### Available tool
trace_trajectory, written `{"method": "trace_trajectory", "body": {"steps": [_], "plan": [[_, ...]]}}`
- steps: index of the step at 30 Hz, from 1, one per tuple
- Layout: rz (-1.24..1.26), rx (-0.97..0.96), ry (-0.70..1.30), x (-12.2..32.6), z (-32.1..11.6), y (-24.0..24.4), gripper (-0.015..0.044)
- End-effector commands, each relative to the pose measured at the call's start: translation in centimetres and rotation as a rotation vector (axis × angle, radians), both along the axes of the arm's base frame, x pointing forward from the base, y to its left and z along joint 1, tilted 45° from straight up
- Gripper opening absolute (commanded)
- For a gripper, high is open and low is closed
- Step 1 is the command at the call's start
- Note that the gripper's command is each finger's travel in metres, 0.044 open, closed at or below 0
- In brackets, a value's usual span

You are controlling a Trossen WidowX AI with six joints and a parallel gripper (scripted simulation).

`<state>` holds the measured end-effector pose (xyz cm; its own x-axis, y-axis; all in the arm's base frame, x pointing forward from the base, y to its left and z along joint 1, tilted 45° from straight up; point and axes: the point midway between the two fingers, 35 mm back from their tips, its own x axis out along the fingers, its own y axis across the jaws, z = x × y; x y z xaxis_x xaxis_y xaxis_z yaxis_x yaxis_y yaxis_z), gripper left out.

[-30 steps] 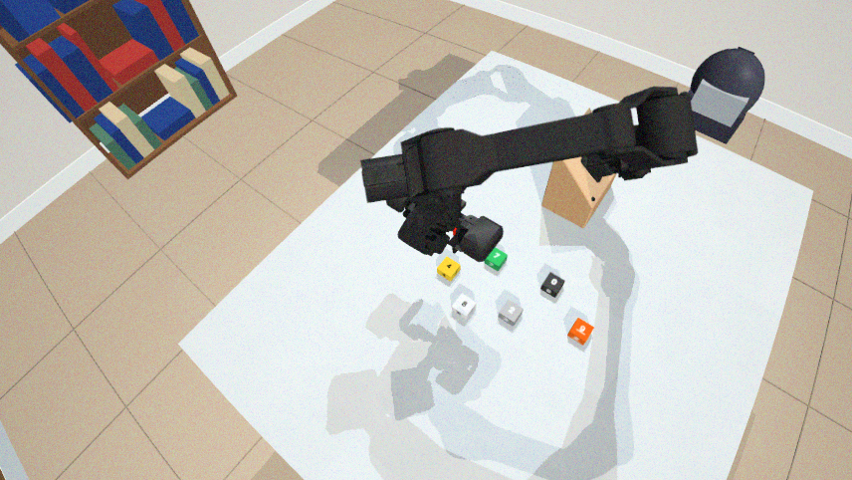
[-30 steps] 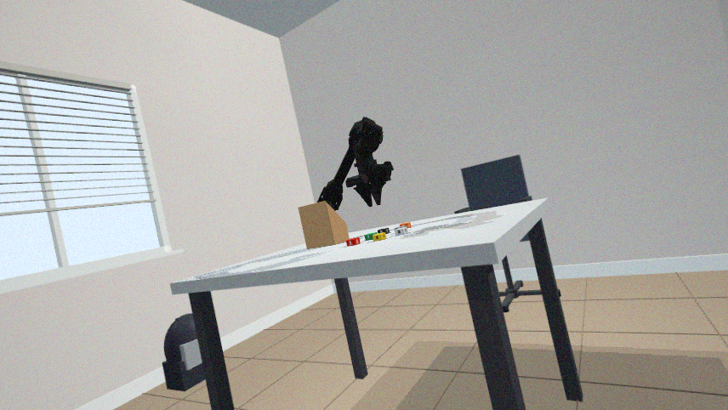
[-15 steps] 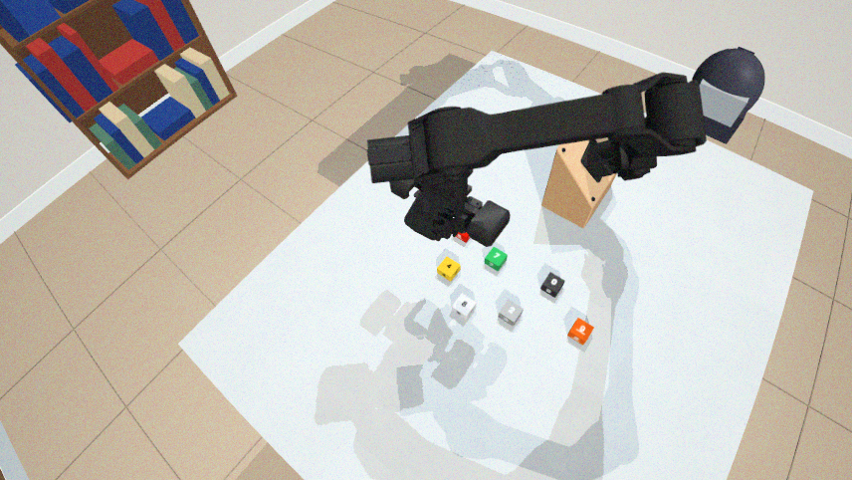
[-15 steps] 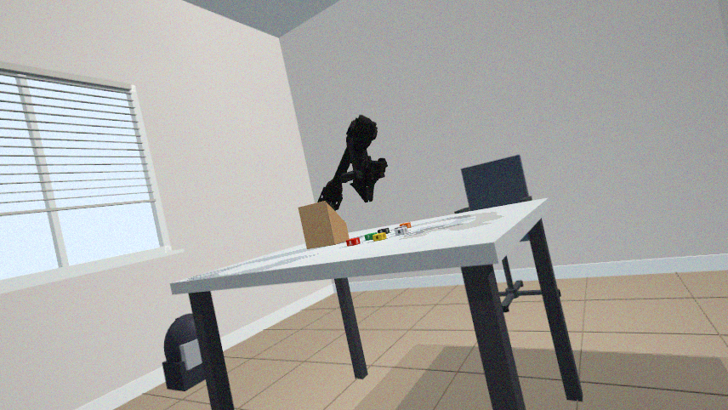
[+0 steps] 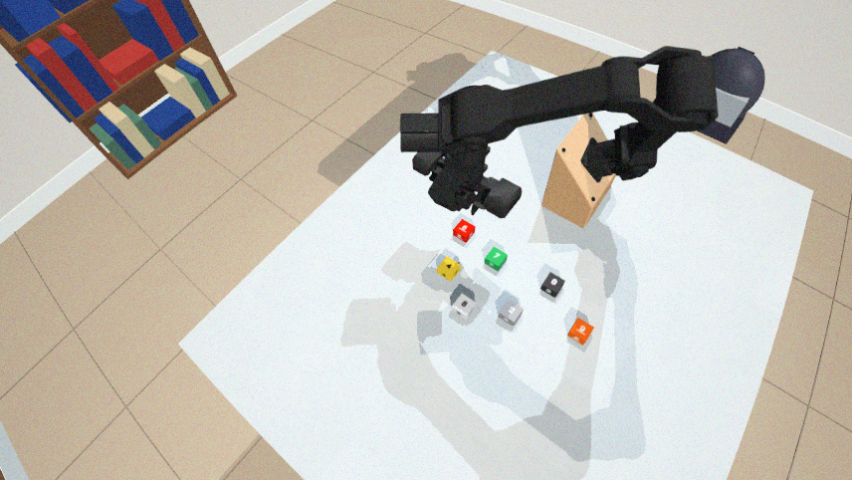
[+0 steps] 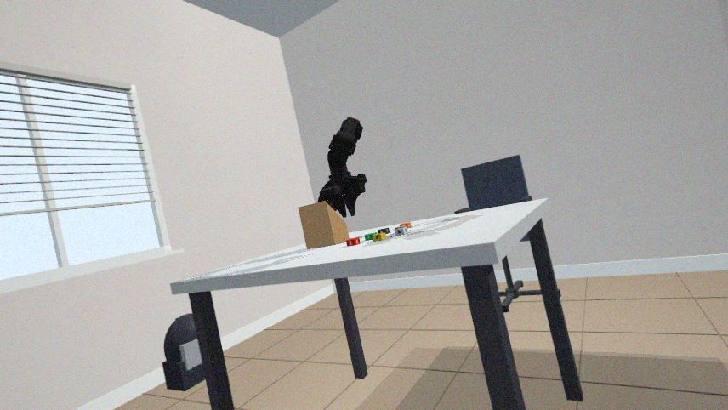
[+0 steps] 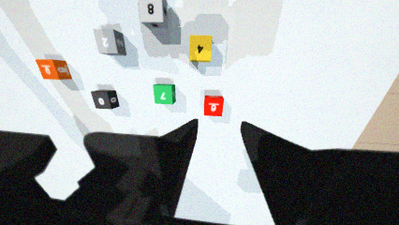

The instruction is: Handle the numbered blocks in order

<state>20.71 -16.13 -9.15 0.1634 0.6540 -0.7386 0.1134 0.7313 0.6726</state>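
Observation:
My gripper [image 5: 474, 208] [image 6: 348, 215] [image 7: 219, 124] is open and empty, raised above the table behind the red block. The red block [image 5: 464, 230] [image 6: 353, 242] [image 7: 214, 106] shows an underlined digit, probably 6. The yellow block [image 5: 448, 269] [image 6: 379, 236] [image 7: 200, 48] shows 4. The green block [image 5: 495, 258] [image 7: 164, 94] shows 7. The black block [image 5: 552, 285] [image 7: 105, 99] shows 0. The grey block [image 5: 510, 313] [image 7: 110, 41] shows 2. The white block [image 5: 463, 305] [image 7: 153, 11] shows 8. The orange block [image 5: 580, 331] [image 7: 53, 69] shows an underlined digit, probably 9.
A wooden wedge [image 5: 569, 181] [image 6: 323, 226] stands on the white table [image 5: 286, 304] [image 6: 433, 257] beside the arm. A bookshelf [image 5: 112, 98] and a dark rounded object [image 5: 739, 77] are beyond the table. A dark chair [image 6: 497, 183] stands behind it.

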Motion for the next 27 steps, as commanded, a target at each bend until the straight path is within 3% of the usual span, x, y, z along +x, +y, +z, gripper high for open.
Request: {"method": "trace_trajectory", "body": {"steps": [1, 5, 27], "plan": [[0.011, 0.036, 0.022, -0.1, -3.0, 4.0, 0.0304], [0.011, 0.036, 0.022, -0.1, -3.0, 4.0, 0.0400], [0.011, 0.037, 0.021, 0.3, -5.3, 6.3, 0.0400]]}}
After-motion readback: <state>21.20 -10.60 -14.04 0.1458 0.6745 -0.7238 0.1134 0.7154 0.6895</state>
